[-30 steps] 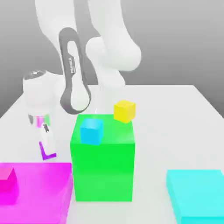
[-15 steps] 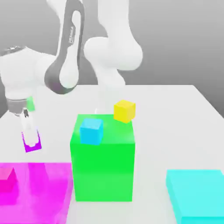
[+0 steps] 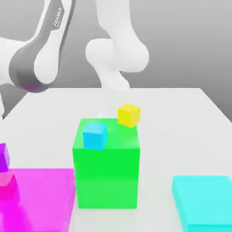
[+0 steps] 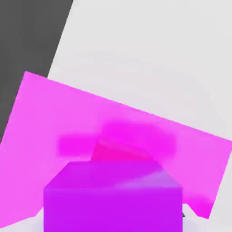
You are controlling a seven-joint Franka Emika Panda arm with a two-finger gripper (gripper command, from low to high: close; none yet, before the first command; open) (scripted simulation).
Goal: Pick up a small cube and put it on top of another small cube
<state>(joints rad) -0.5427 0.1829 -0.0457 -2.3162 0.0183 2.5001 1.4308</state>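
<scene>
White tabletop (image 3: 181,118), grey backdrop.

- Purple cube (image 3: 3,157): at the far left edge of the exterior frame, cut by the border. It sits directly above the pink cube (image 3: 8,186), a shade left of it. You cannot tell whether the two faces touch. In the hand view it fills the lower centre, with the pink cube's top peeking out just behind it.
- Pink cube rests on the magenta slab (image 3: 45,195), lower left of the exterior frame.
- Claw: from these frames you cannot tell whether it is clenched on the purple cube or has released it.
- Arm (image 3: 41,63): upper left, reaching off the frame's left border.
- Bystanders: green block (image 3: 106,172) at centre with the blue cube (image 3: 94,135) on top, yellow cube (image 3: 129,114) just behind it, cyan slab (image 3: 204,201) lower right.

Step in hand, as I judge it: placement, at or near the set-down. Next you need the purple cube squarely seated on the pink one, then a straight lift away without dragging it sideways. The slight leftward offset is the thing to watch.

Against the earlier frames: the purple cube was carried from the table left of the green block, out left and over the pink cube. The arm swung left with it. All other pieces are unmoved.
</scene>
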